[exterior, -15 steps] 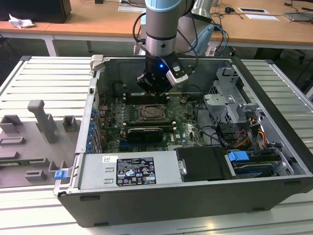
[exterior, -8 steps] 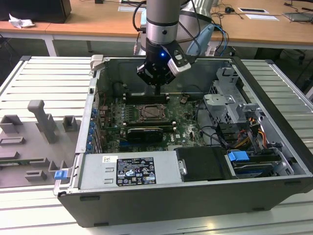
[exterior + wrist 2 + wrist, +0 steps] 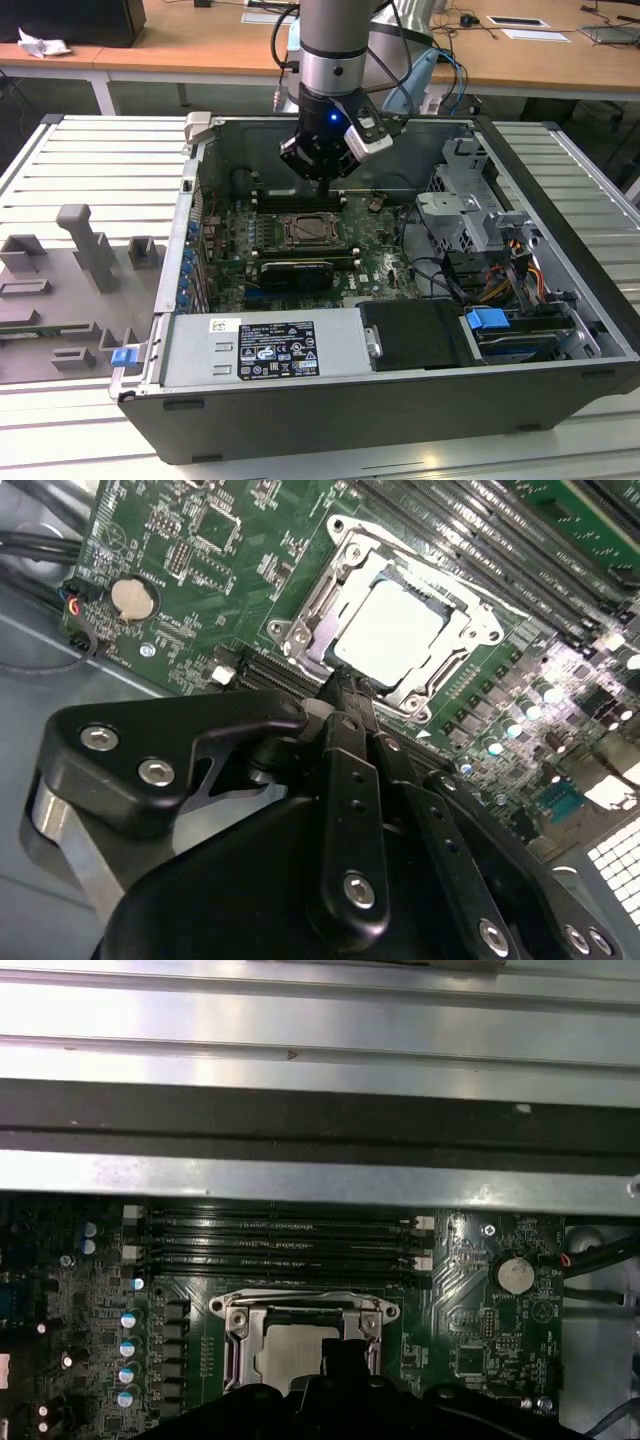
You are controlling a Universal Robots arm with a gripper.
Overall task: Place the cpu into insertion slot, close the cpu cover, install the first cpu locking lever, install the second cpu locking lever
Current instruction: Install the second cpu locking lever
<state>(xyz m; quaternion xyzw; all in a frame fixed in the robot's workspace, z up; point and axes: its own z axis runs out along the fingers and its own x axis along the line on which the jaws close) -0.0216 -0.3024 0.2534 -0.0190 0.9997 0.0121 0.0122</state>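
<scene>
Silver-grey cylindrical arm [image 3: 330, 45], blue light; black end effector [image 3: 345, 705] with silver screws, linkage bars.

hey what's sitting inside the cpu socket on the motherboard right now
In the second wrist view, the cpu lies flat inside the insertion slot, its pale metal top showing through the cut-out of the cpu cover, which frames it. The socket's contacts beneath the chip are covered.

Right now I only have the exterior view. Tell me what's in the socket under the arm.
Observer: A pale square chip lies in the socket, seen in both wrist views.
Operator: Report the metal frame.
Observer: In the second wrist view, the frame appears to lie flat around the chip.
Operator: Place the pincer.
Observer: In that view, the pincer has its tip at the socket's edge, beside the chip.
</scene>
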